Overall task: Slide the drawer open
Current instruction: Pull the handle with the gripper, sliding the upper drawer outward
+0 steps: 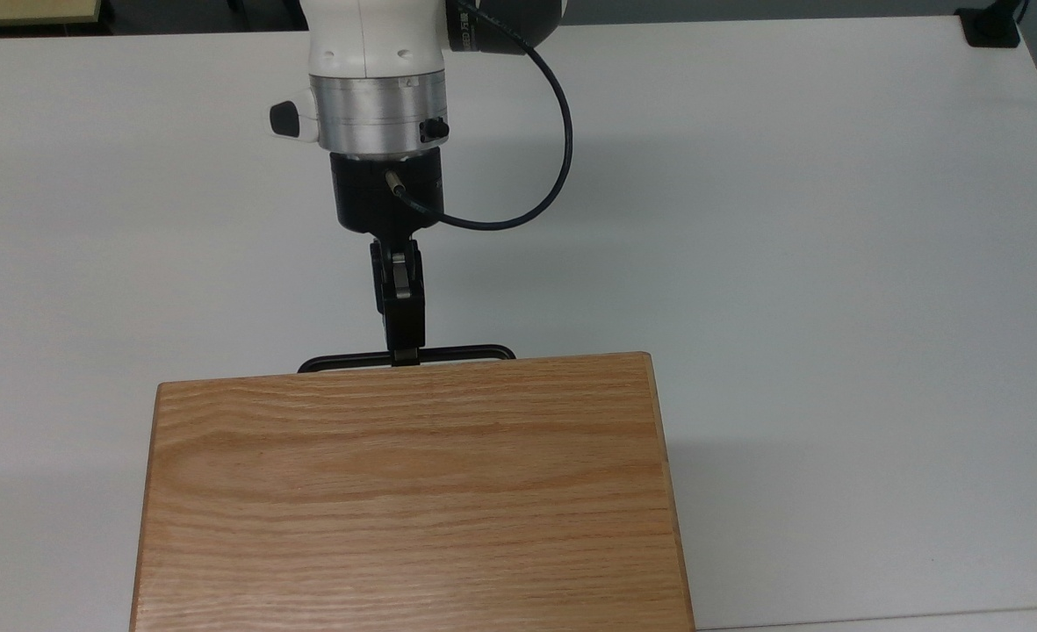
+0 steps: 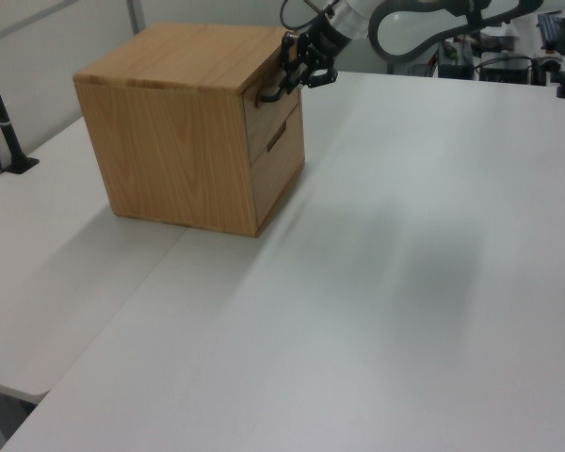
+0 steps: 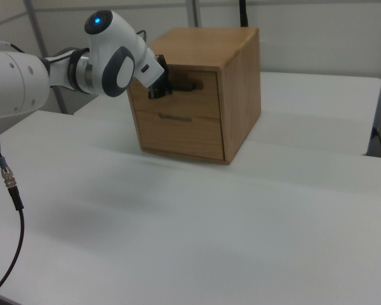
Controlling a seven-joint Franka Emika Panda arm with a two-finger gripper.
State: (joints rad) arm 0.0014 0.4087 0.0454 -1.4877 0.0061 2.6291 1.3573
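Arm stretched level, wrist turned, gripper fingers pinched narrow, tips forward.

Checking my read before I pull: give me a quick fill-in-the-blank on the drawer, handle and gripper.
1. The gripper is at the black bar ____ of the upper drawer.
2. The cabinet has ____ drawers.
3. The upper drawer's front sits ____ with the cabinet, not pulled out.
4. The cabinet stands on a ____ table.

Missing words: handle; two; flush; white
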